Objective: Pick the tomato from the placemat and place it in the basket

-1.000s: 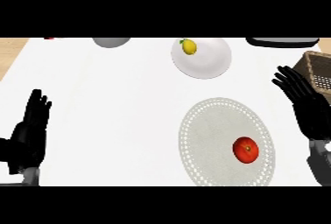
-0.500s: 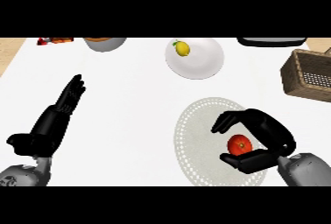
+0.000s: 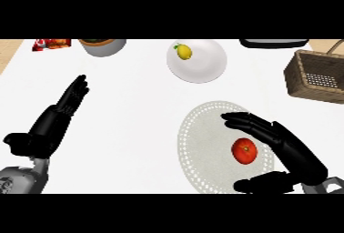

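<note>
The red tomato (image 3: 245, 151) lies on the round white placemat (image 3: 201, 136), right of centre. My right hand (image 3: 294, 154) comes in from the lower right and brackets the tomato: its fingers (image 3: 252, 125) stretch over the far side and its thumb (image 3: 259, 184) lies on the near side. It is open, with a gap between it and the tomato. The brown woven basket (image 3: 317, 76) stands at the right edge, beyond the placemat. My left hand (image 3: 55, 120) rests open at the left, fingers pointing away.
A white plate (image 3: 201, 66) holding a lemon (image 3: 183, 51) sits behind the placemat. At the back left are a grey bowl (image 3: 102, 46) and a red packet (image 3: 52, 43). A dark object (image 3: 274, 43) lies at the back right.
My right hand swung in from the right edge to the tomato, and its fingers now lie straighter over the tomato than half a second ago. The tomato stays on the placemat.
</note>
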